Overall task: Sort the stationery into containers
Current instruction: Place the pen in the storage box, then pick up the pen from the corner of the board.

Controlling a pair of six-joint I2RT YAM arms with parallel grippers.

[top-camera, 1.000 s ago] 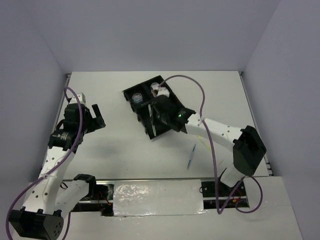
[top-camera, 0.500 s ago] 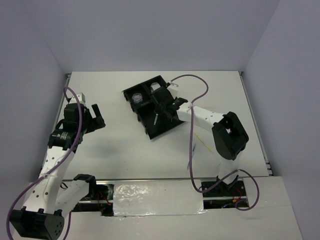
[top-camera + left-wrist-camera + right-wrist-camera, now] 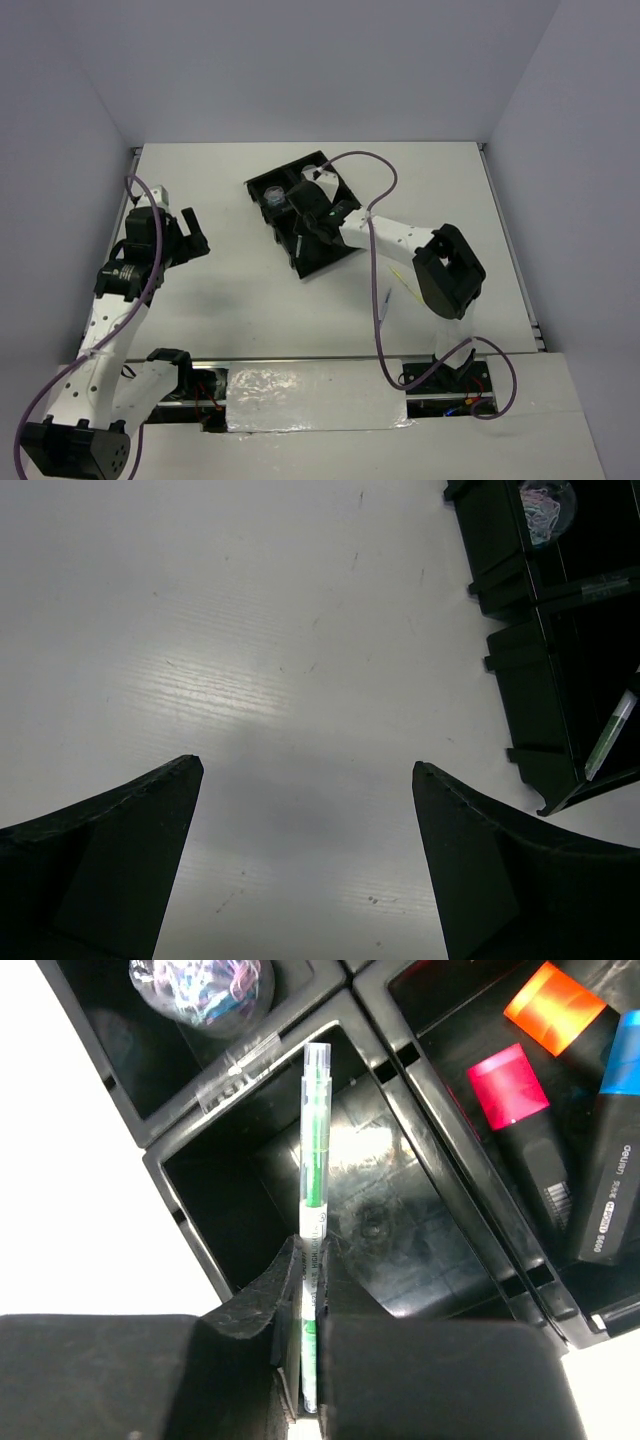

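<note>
The black four-compartment tray [image 3: 325, 262] lies at the table's centre back. My right gripper [image 3: 308, 222] hangs over it, shut on a thin green pen [image 3: 315, 1150] that points into the bare near-left compartment [image 3: 400, 1260]. In the right wrist view the gripper [image 3: 312, 1260] clamps the pen's lower barrel. Markers with orange [image 3: 555, 1007], pink [image 3: 510, 1085] and blue [image 3: 625, 1050] caps lie in the neighbouring compartment. A clear tub of colourful clips sits in a far compartment. My left gripper [image 3: 190, 235] is open and empty, left of the tray; in its own view [image 3: 305, 770] it is over bare table.
A thin blue pen [image 3: 383, 305] and a pale yellowish pen [image 3: 405, 282] lie on the table right of the tray's near end. A clear tub sits in the tray's far compartment. The right arm's purple cable [image 3: 375, 160] arcs above the tray.
My right gripper, holding the green pen, has moved slightly farther back across the tray, and the right arm has folded in. The left arm has not moved.
</note>
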